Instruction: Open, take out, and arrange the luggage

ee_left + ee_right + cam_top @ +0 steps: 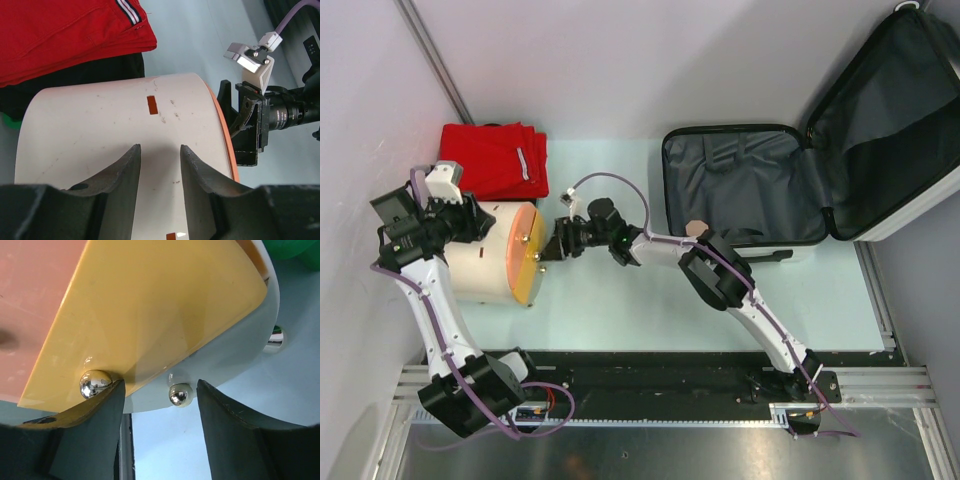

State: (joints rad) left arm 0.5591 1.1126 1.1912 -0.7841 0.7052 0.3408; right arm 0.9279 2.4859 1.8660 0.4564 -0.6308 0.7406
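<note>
The luggage (pixel 750 185) lies open at the far right of the table (pixel 620 310), lid raised. The cylinder (pixel 485 265) lies on its side at the left, beside red cloth (pixel 490 155). The left gripper (pixel 160 147) sits over the cylinder's wall, jaws half apart. The right gripper (pixel 160 383) gapes at its yellow end. The right wrist and top external views show steel studs (pixel 95 383) there.

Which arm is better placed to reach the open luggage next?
Right, likely: the right claw is nearer the luggage; the left claw hangs over the cylinder, farther away.
</note>
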